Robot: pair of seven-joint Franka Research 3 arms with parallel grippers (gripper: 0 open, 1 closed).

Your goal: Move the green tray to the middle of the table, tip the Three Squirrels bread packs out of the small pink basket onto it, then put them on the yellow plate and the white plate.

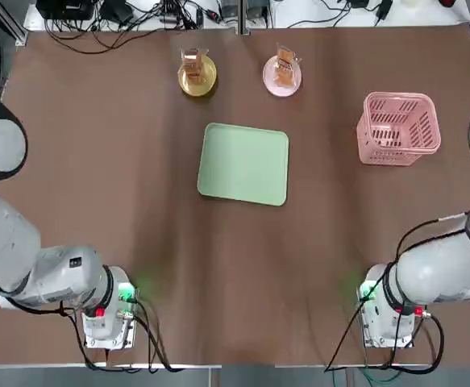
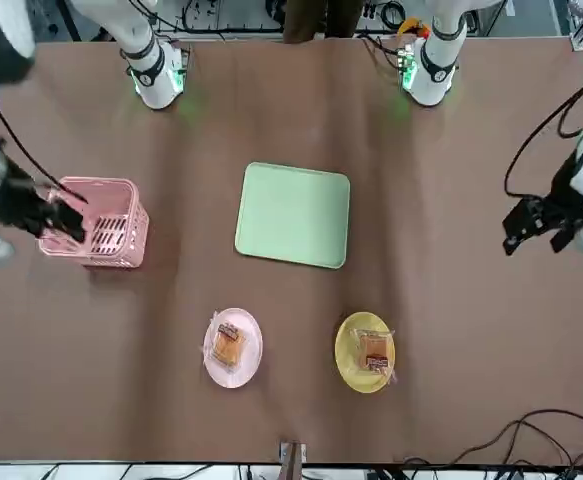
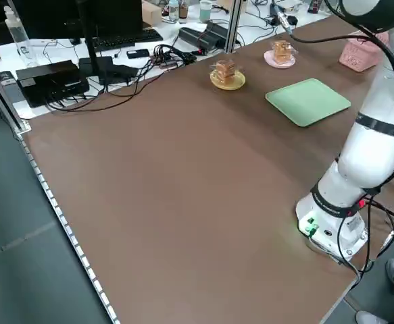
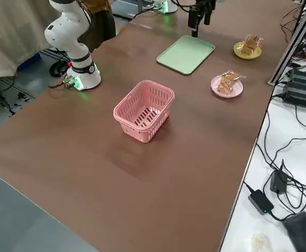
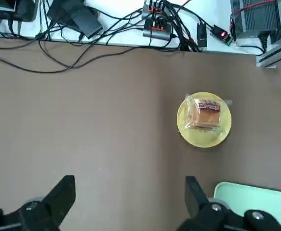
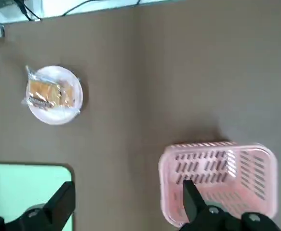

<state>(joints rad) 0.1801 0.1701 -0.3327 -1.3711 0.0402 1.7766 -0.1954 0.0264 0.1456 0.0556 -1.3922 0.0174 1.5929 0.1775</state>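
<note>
The green tray [image 1: 243, 164] lies flat at the middle of the table [image 1: 97, 177], nothing on it. One Three Squirrels bread pack [image 1: 192, 64] sits on the yellow plate [image 1: 197, 78], another bread pack [image 1: 284, 66] on the white plate [image 1: 282, 76], both beyond the tray. To the tray's right, the small pink basket [image 1: 398, 127] stands upright and looks empty. My left gripper [image 5: 128, 185] hangs open over bare table, left of the tray and short of the yellow plate [image 5: 204, 120]. My right gripper [image 6: 128, 190] hovers open beside the basket [image 6: 217, 178].
Cables, power strips and boxes [image 1: 114, 16] lie on the white bench beyond the table's far edge. An upright metal post [image 1: 240, 16] stands at that edge. Both arm bases [image 1: 106, 310] sit along the near edge, well in from the corners.
</note>
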